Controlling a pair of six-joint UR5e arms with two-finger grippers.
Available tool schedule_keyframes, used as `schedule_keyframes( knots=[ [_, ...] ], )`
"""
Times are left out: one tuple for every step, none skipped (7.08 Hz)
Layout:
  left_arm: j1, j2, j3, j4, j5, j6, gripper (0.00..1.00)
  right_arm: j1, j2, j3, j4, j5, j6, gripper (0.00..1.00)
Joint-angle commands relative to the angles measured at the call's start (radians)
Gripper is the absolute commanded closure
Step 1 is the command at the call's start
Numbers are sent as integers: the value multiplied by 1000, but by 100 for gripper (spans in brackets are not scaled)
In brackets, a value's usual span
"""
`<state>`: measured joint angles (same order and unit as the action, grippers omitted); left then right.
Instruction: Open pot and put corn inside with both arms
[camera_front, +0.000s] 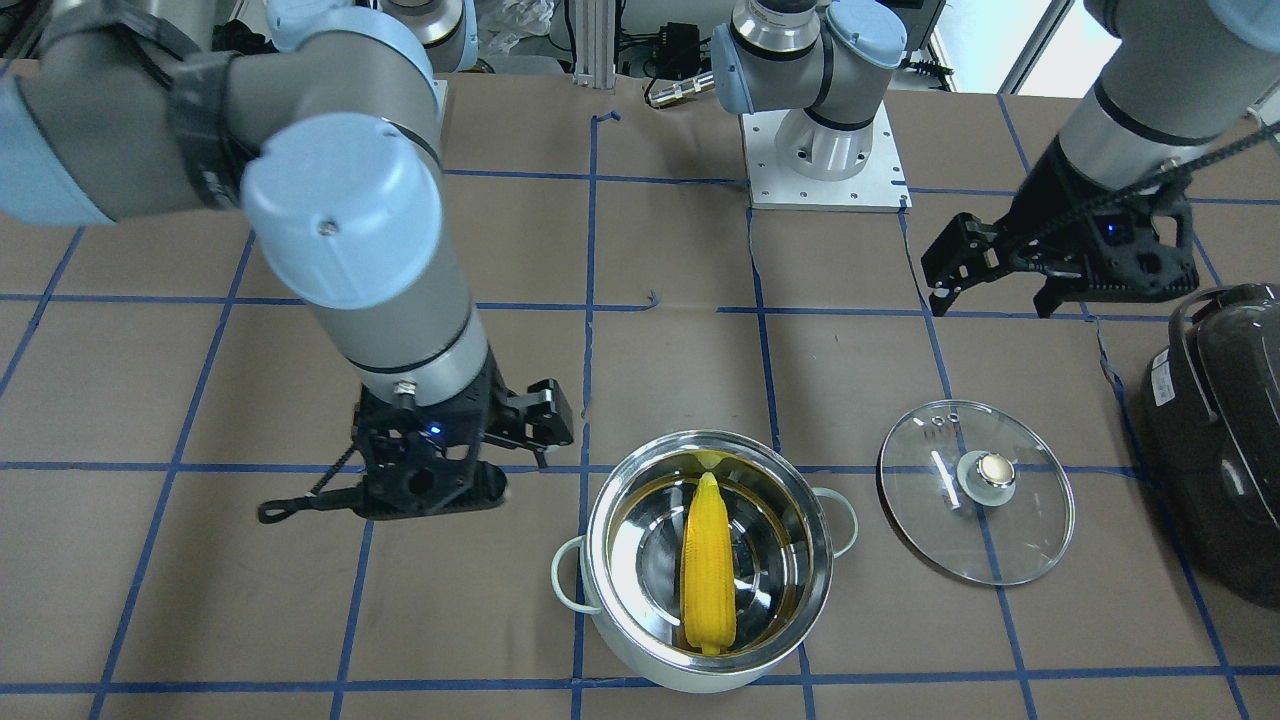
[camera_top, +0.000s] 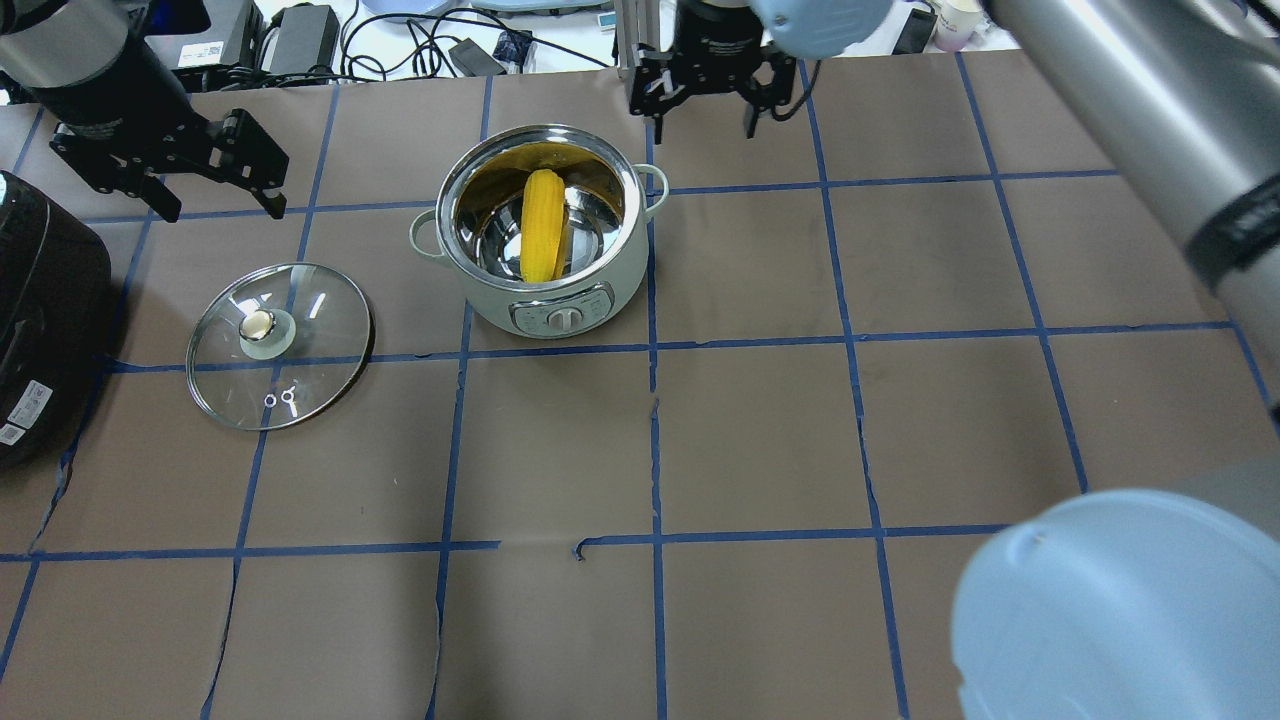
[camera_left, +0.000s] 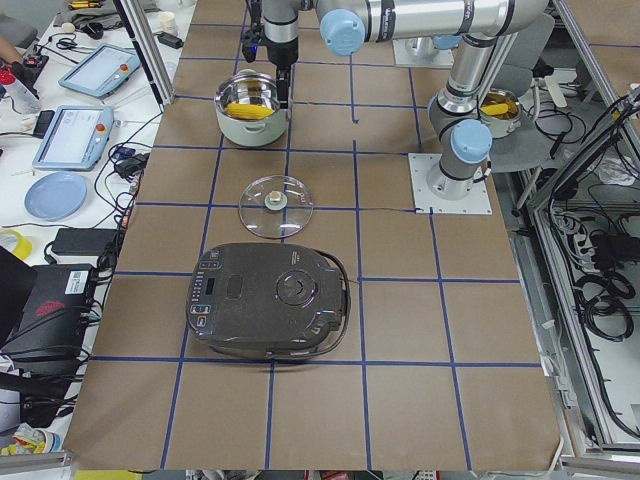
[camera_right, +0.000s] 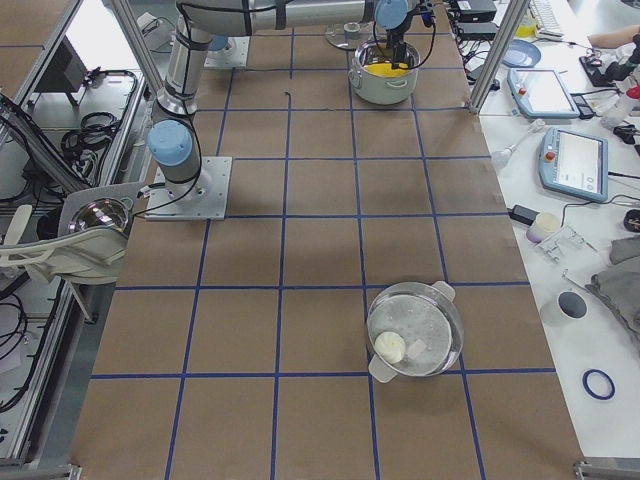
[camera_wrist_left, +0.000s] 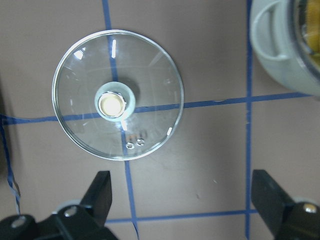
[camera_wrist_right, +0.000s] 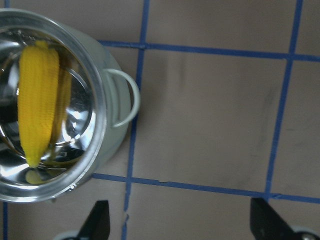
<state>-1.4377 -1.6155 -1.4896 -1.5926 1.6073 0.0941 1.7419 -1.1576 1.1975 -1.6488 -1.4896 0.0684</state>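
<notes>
The pot stands open at the table's far middle, with the yellow corn lying slanted inside it. The front view shows the same pot and corn. Its glass lid lies flat on the table to the pot's left, knob up. My left gripper is open and empty, hovering just beyond the lid. My right gripper is open and empty, hovering beyond the pot's right handle. The right wrist view looks down on the corn in the pot.
A big dark appliance sits at the left table edge beside the lid. An open two-handled container with a white round thing inside stands near the table's right end. My right arm's elbow fills the near right of the overhead view. Blue tape lines grid the brown table.
</notes>
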Motion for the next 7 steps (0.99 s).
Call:
schedule_keyframes(
  knots=[
    [-186, 9, 75, -75, 112, -175, 0, -102, -246, 221, 11, -11, -134, 0],
    [-214, 11, 65, -67, 88, -174, 0, -119, -313, 276, 17, -17, -139, 0],
    [-216, 22, 51, -61, 30, -171, 0, -114, -350, 313, 17, -30, -131, 0],
    [-205, 19, 48, -60, -12, -160, 0, -114, -376, 344, 15, -35, -137, 0],
    [-199, 16, 48, -29, -12, -159, 0, -117, -379, 364, 3, -38, -144, 0],
    [-182, 11, 45, 14, -14, -136, 0, -124, -378, 366, -5, -38, -159, 0],
    [-166, 11, 43, 20, -12, -129, 0, -121, -378, 369, 0, -40, -170, 0]
  ],
)
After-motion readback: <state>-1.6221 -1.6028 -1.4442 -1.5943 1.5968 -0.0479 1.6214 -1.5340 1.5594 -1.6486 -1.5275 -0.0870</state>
